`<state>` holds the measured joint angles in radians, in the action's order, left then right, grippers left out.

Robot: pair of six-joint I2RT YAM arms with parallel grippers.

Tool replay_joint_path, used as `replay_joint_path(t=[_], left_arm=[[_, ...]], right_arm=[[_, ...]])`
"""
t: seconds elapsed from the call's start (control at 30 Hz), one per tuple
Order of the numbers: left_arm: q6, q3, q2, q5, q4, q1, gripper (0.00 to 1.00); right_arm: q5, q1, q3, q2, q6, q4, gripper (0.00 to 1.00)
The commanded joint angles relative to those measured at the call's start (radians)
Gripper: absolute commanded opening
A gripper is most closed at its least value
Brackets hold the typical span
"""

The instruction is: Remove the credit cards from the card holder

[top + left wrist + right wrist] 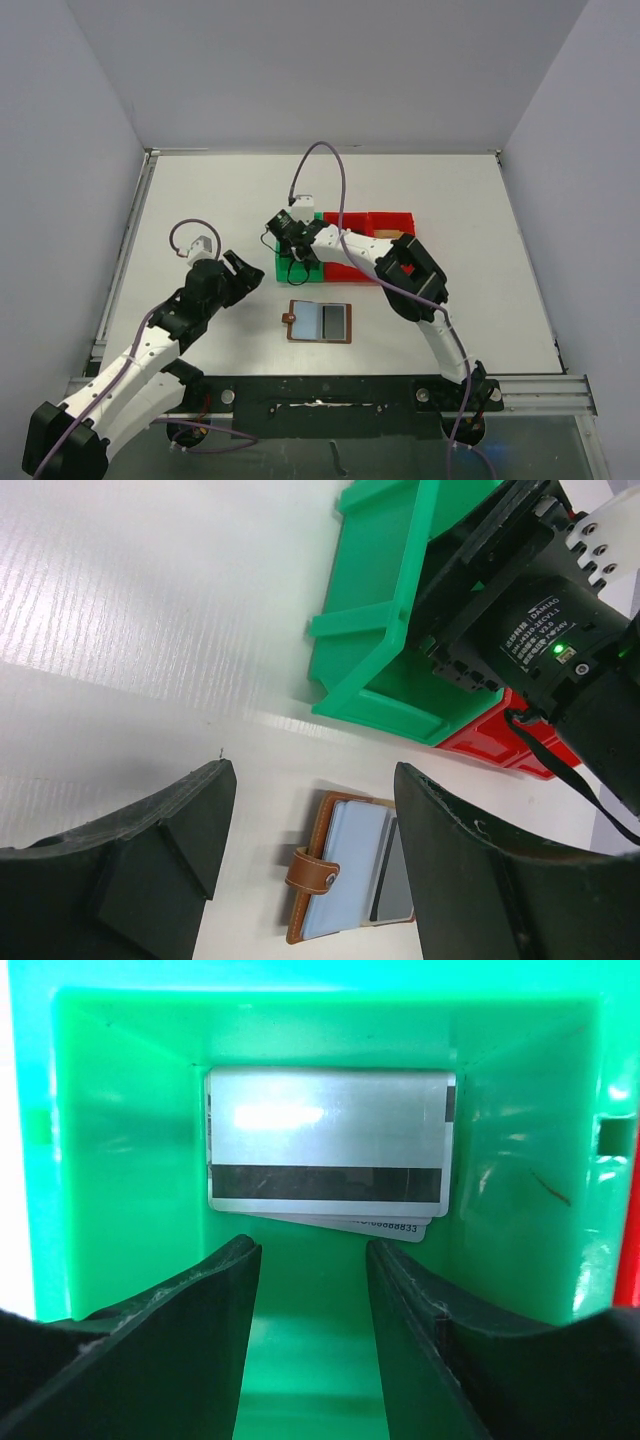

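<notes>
Overhead, the right arm (415,275) rises from its base at the near right edge of the table (180,200), bends at the elbow and reaches left, so that the right gripper (312,1245) points down into the green bin (284,268) near the table's middle. The left arm (150,345) stretches from the near left corner toward the centre, and the left gripper (312,775) hovers above bare table, left of the bin. The card holder (320,322) lies flat and open on the table, near the middle of the near edge, between the two arms and apart from both. The red bins (385,225) sit against the green bin's right side. Only the right wrist view looks inside the green bin: at least three credit cards (325,1140) lie stacked on its floor, a silver-grey one with a dark stripe on top and others peeking out beneath, with the jaws apart above them and holding nothing. The left wrist view shows its jaws wide apart and empty, and below them the holder's brown snap strap and its pale blue and grey inner surfaces; whether those are cards or panels cannot be told.
</notes>
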<state>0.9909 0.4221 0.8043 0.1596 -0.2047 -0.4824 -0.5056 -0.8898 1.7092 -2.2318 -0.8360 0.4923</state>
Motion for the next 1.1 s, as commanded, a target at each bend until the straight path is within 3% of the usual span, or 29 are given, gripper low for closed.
replay_joint_path(t=[0.0,0.27,0.47,0.57,0.73,1.0,1.07], left_arm=[[0.006,0.021,-0.032,-0.003,-0.001,0.007,0.63],[-0.002,0.011,-0.042,-0.067,0.004,0.007,0.64],[-0.018,-0.039,-0.049,-0.189,0.002,0.007,0.64],[-0.024,-0.050,-0.068,-0.256,0.005,0.005,0.64],[0.005,-0.106,-0.130,-0.363,0.051,0.003,0.65],[0.024,-0.134,-0.211,-0.420,0.033,-0.002,0.66],[0.022,-0.135,-0.203,-0.456,0.081,-0.005,0.66]], right_arm=[[0.024,-0.005,0.025,0.131,0.035,-0.026,0.52],[0.041,-0.013,-0.029,0.264,0.090,-0.046,0.54],[0.025,-0.031,-0.199,0.430,0.131,-0.149,0.54],[-0.056,-0.067,-0.316,0.526,0.128,-0.161,0.54],[-0.050,-0.076,-0.612,0.709,0.037,-0.256,0.54],[-0.050,-0.103,-0.892,0.946,-0.157,-0.211,0.53],[-0.050,-0.108,-0.966,1.003,-0.194,-0.234,0.59]])
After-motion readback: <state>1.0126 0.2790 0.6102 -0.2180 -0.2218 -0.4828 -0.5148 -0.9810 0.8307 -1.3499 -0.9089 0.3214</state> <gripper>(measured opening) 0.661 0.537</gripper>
